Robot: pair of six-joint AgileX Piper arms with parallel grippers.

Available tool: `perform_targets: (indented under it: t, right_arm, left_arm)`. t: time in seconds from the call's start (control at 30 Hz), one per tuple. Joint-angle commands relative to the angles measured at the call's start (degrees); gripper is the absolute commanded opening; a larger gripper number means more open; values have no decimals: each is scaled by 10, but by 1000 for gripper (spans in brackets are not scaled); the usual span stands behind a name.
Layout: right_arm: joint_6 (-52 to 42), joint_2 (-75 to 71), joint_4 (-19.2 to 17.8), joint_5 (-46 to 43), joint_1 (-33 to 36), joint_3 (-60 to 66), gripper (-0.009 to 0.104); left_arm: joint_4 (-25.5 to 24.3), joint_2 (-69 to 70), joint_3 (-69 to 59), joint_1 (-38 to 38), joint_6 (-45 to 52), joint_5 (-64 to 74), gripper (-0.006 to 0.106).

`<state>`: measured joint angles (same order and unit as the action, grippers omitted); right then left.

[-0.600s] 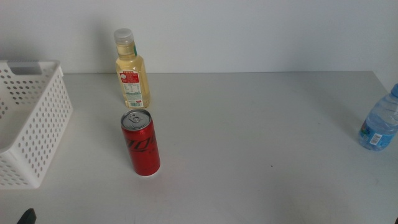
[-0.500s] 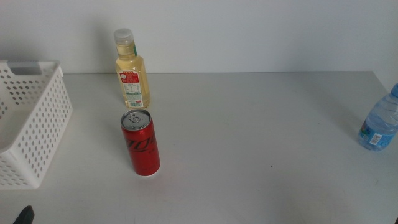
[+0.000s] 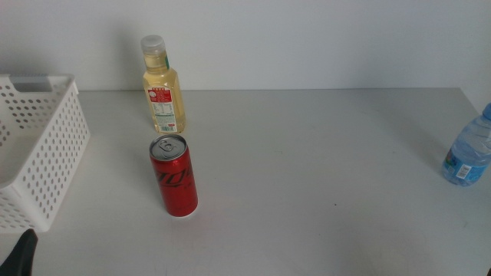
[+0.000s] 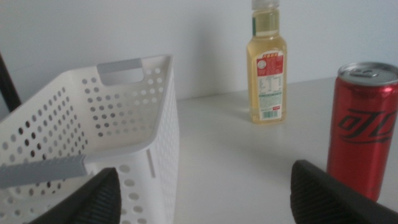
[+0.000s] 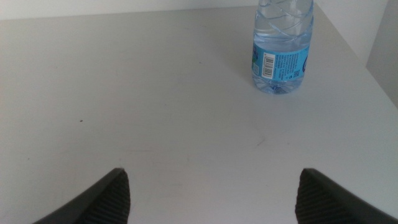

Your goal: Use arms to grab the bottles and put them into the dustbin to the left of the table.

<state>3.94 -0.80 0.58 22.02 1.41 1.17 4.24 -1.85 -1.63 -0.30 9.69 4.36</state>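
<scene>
**Bottles standing, both grippers low and wide**

Tabletop [image 3: 307, 169] first: pale grey, matte, plain, with a tiny dark speck near the middle front. It runs back to a bare white wall [image 3: 307, 38].

Nearest me, at the front left corner, a dark sliver of the left gripper [image 3: 21, 253] pokes above the bottom edge of the middle view; the rest of that arm is out of sight. Its own camera shows the left gripper [image 4: 205, 193] with fingers spread wide and nothing between them, the dustbin to one side and the can to the other. The right gripper [image 5: 211, 193] shows only in its wrist view, fingers likewise spread wide over bare table, holding nothing.

Just beyond the left gripper sits the dustbin [image 3: 46, 153], white and perforated, cut off by the left edge; its inside is hard to make out. The handle cutout [image 4: 119, 70] is on its far wall.

Next, the red can [image 3: 173, 176] stands upright, left of centre. Behind it, apart and close to the wall, stands the bottle of yellow liquid [image 3: 161, 86], white cap on.

Far right, the water bottle [image 3: 468, 149] stands near the table edge, its top cut off in the right wrist view, the blue cap partly seen in the middle view.
</scene>
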Motion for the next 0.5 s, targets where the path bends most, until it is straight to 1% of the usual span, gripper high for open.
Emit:
perform_targets:
  t: [0.0,0.23,0.4,0.47]
  right_arm:
    - [-6,-12,-6,-36,-4,-1,69]
    - [-6,-12,-6,-36,-4,-1,69]
    - [-6,-12,-6,-36,-4,-1,69]
    - [-6,-12,-6,-36,-4,-1,69]
  left_arm:
    - [1,-44,0,-27,-8,-102,93]
    - [2,-197,0,-143,-8,-207,93]
    - [31,-314,0,-224,-7,-308,93]
    - [44,-370,0,-251,-7,-368,93]
